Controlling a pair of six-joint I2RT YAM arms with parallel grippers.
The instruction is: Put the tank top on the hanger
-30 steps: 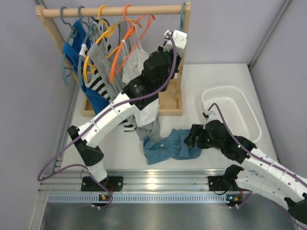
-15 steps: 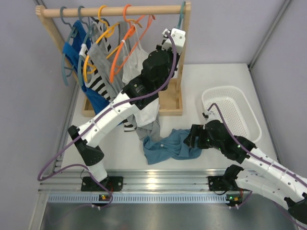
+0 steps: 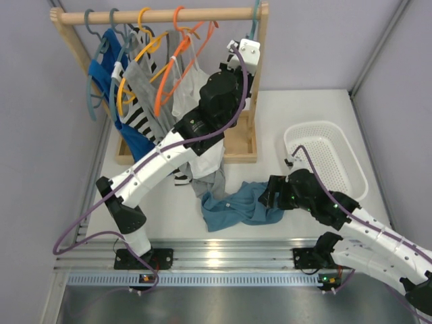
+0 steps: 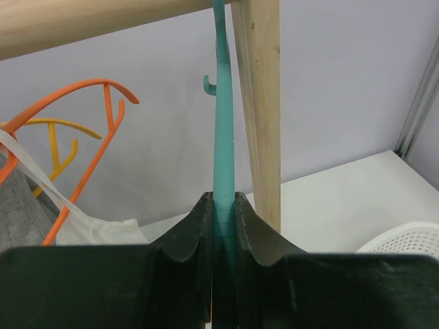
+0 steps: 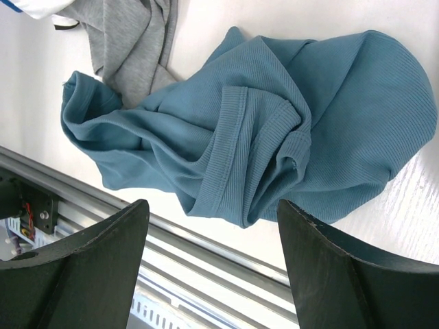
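The tank top [image 3: 237, 206] lies crumpled on the desk [image 3: 304, 108] near its front edge, between the two arms. Its left side touches a grey garment [image 5: 137, 41] that trails down from the rack. My right pincer [image 5: 211, 205] hangs wide open just above the heap and grips nothing.

At the far end of the wooden rail [image 4: 103, 17], the light teal hanger [image 4: 223, 151] hangs by its hook, hard against the right-hand post [image 4: 259, 103]. My left pincer [image 4: 223, 205] is drawn in narrow, with both fingers pressed on the hanger's thin stem below the hook.

As I judge it, the step in hand is freeing this hanger from the rail. To do it well, I would lift straight up until the hook clears the top of the rail, then draw it towards me. I would drift neither right into the post nor left towards the orange hanger [image 4: 89, 137] beside it. The stem is slim and smooth, so it may swivel in the grip, and a slow lift with the wrist held level should keep it from twisting. The white basket [image 3: 327, 155] on the right stands well apart from all this. Whether the hook sits fully over the rail I cannot tell, as the wrist view cuts it off.
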